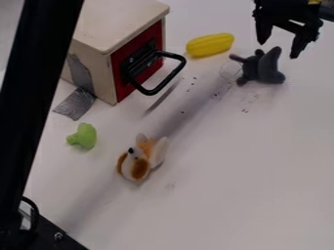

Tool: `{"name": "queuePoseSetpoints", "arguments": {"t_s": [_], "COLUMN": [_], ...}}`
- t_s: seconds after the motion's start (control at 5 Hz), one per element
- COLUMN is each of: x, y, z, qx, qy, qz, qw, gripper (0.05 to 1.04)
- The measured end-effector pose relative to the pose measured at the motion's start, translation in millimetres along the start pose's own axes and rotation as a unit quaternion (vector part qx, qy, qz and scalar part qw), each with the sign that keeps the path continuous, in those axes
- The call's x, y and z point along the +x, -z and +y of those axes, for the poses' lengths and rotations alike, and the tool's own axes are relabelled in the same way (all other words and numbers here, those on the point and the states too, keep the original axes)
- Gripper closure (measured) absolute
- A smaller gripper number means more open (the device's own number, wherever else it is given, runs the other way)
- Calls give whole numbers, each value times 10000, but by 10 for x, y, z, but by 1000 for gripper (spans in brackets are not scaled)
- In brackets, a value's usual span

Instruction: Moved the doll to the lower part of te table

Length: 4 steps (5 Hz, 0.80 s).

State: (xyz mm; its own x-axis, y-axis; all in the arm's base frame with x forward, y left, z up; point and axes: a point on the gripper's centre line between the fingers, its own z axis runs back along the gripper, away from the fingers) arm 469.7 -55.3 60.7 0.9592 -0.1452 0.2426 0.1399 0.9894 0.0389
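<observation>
While the pincer (281, 48) hangs tips-down, upper right | its jaws stand wide, gripping nothing | grey doll (262, 70) just below

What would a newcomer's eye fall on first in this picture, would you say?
Probably the box with its red front and black handle, upper left, and the bright yellow toy just right of it. Next, the orange-and-white plush toy lying below the box, left of centre, and the open black tool at the top right, by a dark grey plush toy.
</observation>
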Motion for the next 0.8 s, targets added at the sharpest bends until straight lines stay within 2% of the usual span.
{"name": "queuePoseSetpoints", "arguments": {"t_s": [0.2,0.4,0.8], "x": [-102,-126,-135], "y": [89,152,173], "z": [-19,-24,43], "qx": [-25,-33,59], "qy": [-28,-60,-186], "qz": [161,222,230], "qw": [9999,9997,9995], "gripper": [83,131,714]}}
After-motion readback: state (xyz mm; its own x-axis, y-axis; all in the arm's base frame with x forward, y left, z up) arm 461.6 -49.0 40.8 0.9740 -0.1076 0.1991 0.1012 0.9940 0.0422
